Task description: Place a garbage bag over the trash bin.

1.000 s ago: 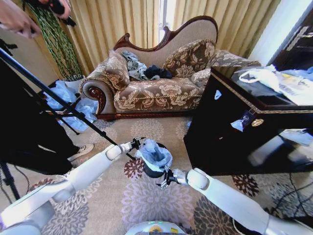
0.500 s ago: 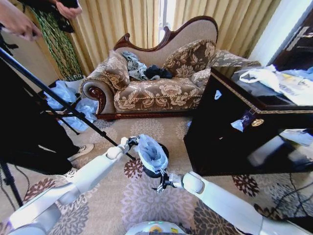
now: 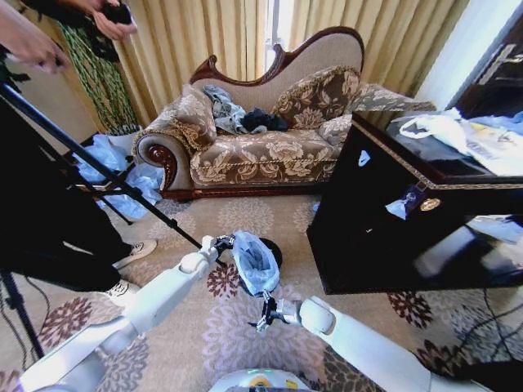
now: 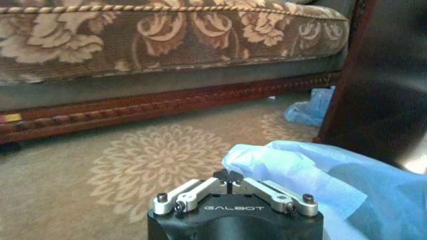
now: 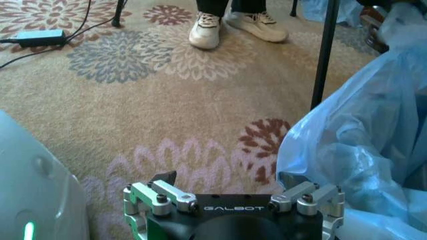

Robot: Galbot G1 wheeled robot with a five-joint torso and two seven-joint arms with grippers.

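The pale blue garbage bag (image 3: 255,260) is draped over the small black trash bin (image 3: 274,248), hiding most of it; only a dark arc of rim shows behind the plastic. My left gripper (image 3: 222,242) is at the bag's upper left edge, its fingertips (image 4: 228,175) pinched together on the bag (image 4: 313,175). My right gripper (image 3: 265,310) hangs a short way in front of the bin, one finger touching the bag's near edge. In the right wrist view it (image 5: 227,182) stands open with nothing between its fingers, and the bag (image 5: 363,135) is off to one side.
A glossy black cabinet (image 3: 409,220) stands close on the bin's right, with a white bag (image 3: 445,129) on top. The sofa (image 3: 261,139) is behind. A black tripod leg (image 3: 106,171), a person's shoes (image 5: 237,22) and a blue plastic heap (image 3: 110,159) lie to the left.
My right gripper has moved a little toward me, one finger still at the bag's near edge. The left gripper keeps the bag's edge and has shifted slightly, and the bag now hangs narrower over the bin.
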